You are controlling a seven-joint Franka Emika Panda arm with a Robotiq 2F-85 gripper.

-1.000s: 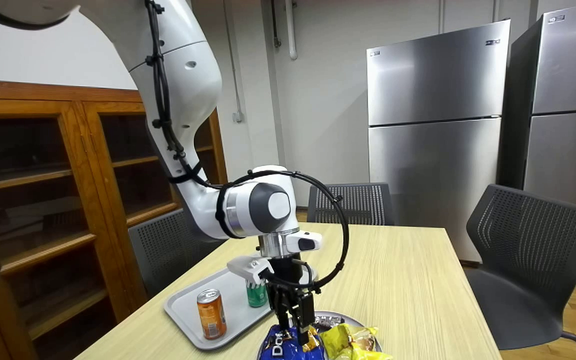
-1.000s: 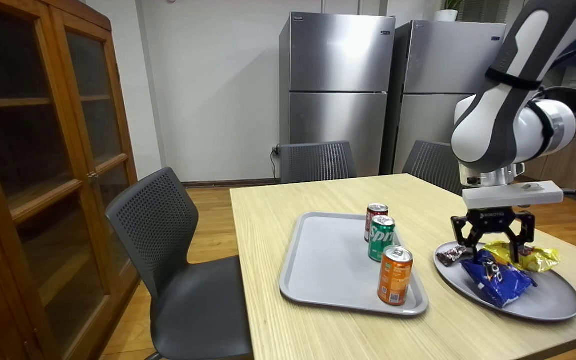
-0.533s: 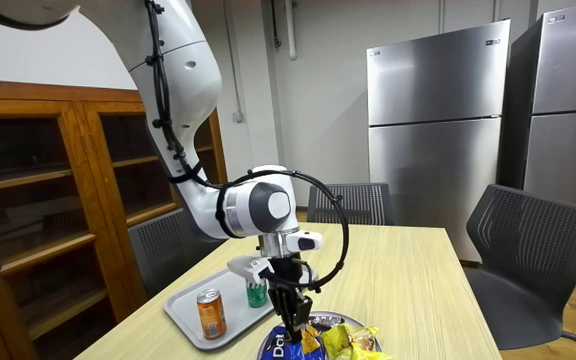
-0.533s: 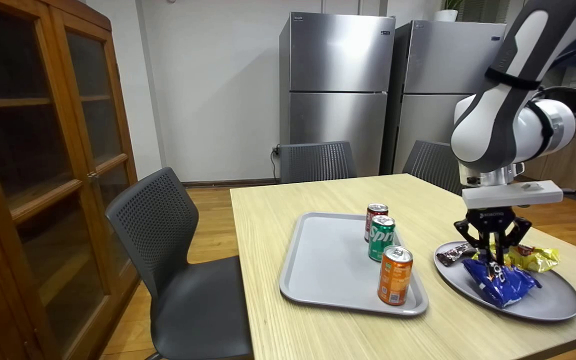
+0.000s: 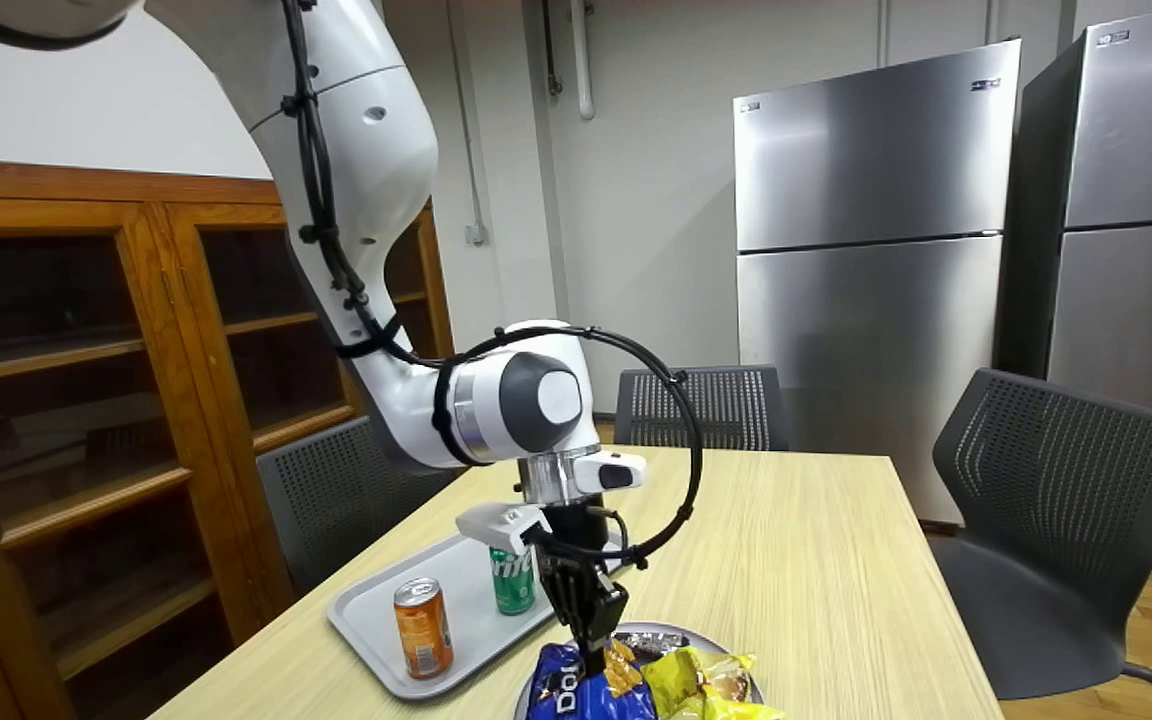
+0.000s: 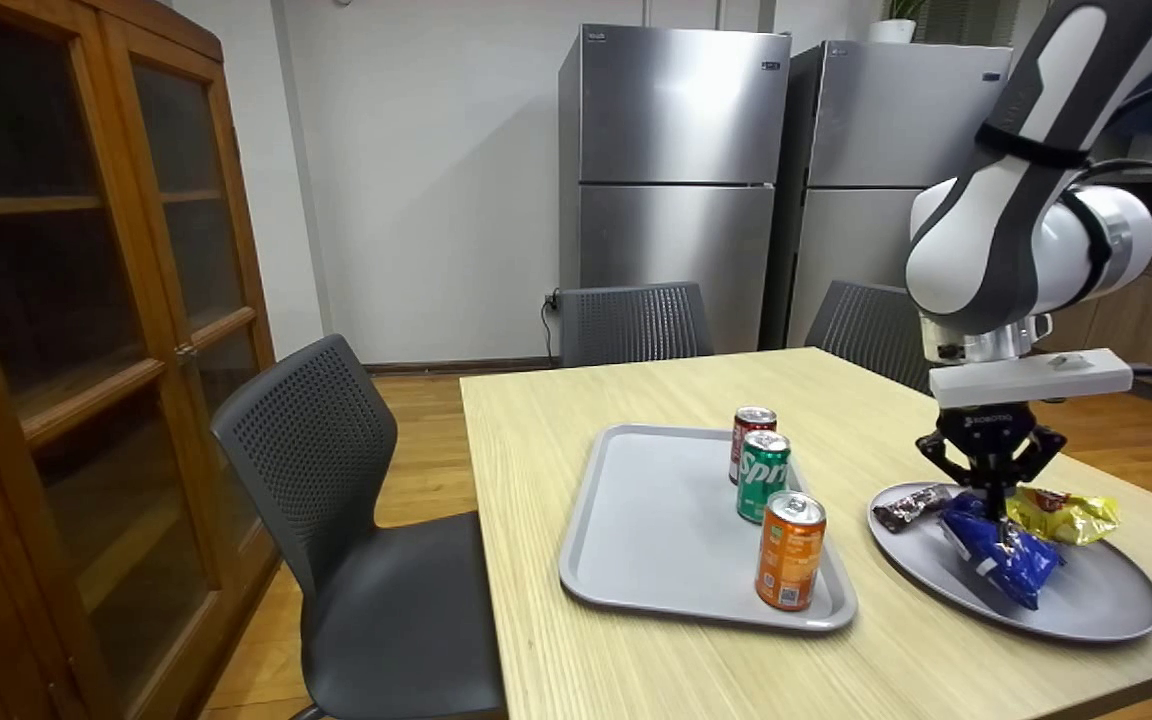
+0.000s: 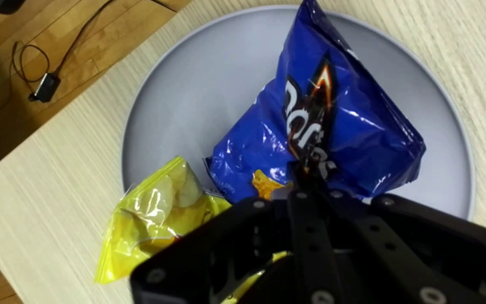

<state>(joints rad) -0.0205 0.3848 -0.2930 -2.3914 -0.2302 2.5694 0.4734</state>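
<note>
A blue Doritos bag bunches up into a crease where my gripper pinches it, the fingers drawn together near one edge of its front. In an exterior view the gripper points down with the blue bag at its tips. The bag is over a round grey plate; whether its underside touches the plate is hidden. Beside it lies a yellow snack bag, partly covered by the gripper in the wrist view. A small dark wrapper rests near the plate's edge.
A grey tray stands beside the plate, bearing an orange can, a green Sprite can and a dark red can along one side. Grey chairs surround the wooden table. A black cable loops off the arm.
The gripper went from open to shut, gathering the blue bag between its fingers. Since then the arm has risen slightly, and the bag has shifted and creased with it.
</note>
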